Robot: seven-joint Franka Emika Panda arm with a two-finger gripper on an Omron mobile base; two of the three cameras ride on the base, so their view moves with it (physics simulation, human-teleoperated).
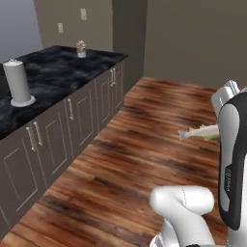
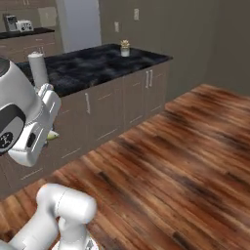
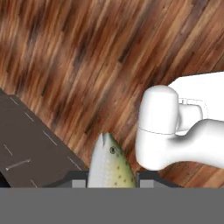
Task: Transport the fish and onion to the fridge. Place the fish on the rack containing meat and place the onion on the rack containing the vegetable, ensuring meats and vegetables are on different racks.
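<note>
The tool point(image 3: 111, 181) pinches the slender pale silvery-yellow fish point(image 3: 109, 166) between its two dark finger tips, the speckled head and eye pointing away from the hand, carried in the air above the brown wooden plank floor point(image 1: 144, 144). In the left base view the fish point(image 1: 200, 132) projects sideways from behind the white arm, its pale tail end toward the cabinets; in the right base view a small pale bit of it point(image 2: 52, 135) shows beside the white hand.

To the arm's left runs a long table with a black marbled top point(image 1: 53, 72) over grey-brown panelled cabinet doors with slim metal handles point(image 1: 72, 120) — well apart from the fish. On it stand an upright white paper-towel roll point(image 1: 18, 83) and, at the far end, a small potted plant point(image 1: 81, 48). Beyond — olive-grey walls with pale wall plates point(image 1: 83, 14).
</note>
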